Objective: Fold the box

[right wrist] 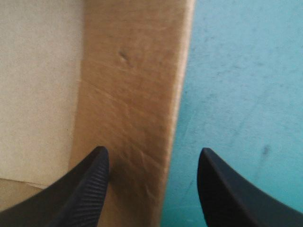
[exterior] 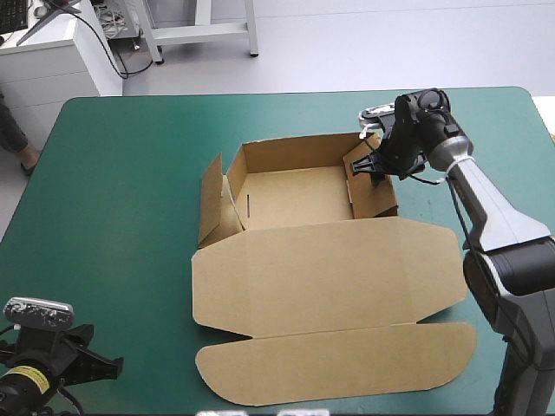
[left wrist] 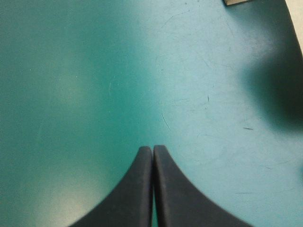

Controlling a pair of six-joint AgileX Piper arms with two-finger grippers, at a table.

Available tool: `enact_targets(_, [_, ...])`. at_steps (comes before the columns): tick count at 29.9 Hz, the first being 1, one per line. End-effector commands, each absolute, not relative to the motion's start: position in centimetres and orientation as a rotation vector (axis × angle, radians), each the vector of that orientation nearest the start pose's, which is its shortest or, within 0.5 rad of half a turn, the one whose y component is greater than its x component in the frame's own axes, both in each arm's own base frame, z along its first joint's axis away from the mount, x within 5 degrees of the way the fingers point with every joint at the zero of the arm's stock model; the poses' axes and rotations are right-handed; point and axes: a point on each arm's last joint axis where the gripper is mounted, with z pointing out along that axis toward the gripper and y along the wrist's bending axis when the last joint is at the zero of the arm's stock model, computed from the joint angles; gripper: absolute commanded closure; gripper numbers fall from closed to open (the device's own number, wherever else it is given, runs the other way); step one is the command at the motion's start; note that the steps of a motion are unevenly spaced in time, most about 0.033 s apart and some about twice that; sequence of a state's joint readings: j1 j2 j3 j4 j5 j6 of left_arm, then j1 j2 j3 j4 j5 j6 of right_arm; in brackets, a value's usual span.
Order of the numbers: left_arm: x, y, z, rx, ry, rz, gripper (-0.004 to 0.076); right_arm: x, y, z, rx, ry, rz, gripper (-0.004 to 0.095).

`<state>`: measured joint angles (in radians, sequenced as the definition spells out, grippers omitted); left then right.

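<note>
Left end effector (left wrist: 152, 152): shut, empty, over near left corner of counter (exterior: 113, 173). Box (exterior: 329, 277): mid-counter, tray walls raised, lid flat. Right end effector (right wrist: 152, 158): open, straddling right wall. Board likely light, stiff, bending along scores; grip wall edges.

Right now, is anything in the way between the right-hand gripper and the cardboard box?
Nothing visible. The right gripper is open and straddles the right wall of the box: one finger on the inner side, the other outside over the teal-green cover.
</note>
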<state>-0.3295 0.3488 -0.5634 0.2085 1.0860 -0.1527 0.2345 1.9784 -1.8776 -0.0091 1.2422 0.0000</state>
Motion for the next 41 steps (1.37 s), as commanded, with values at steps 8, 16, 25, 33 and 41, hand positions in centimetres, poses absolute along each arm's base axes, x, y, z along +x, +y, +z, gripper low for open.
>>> enact_targets(8, [5.2,0.0,29.9,0.217,2.25,0.009,0.0732,41.9,10.3,29.5,-0.309,2.825,0.114,0.0784])
enact_targets(16, [5.2,0.0,29.9,0.23,2.248,0.015,0.0732,41.3,10.1,31.5,-0.289,2.776,0.113,0.0927])
enact_targets(25, [5.3,0.0,30.0,0.231,2.234,0.011,0.0732,37.4,8.2,40.8,-0.231,2.523,0.02,0.0927])
enact_targets(33, [5.3,0.0,30.0,0.231,2.23,0.01,0.0732,31.9,6.3,47.3,-0.144,2.34,-0.01,0.0927])
enact_targets(41, [5.4,-0.3,30.3,0.262,2.195,-0.006,0.0569,28.7,5.7,50.0,-0.124,2.256,0.024,0.0927])
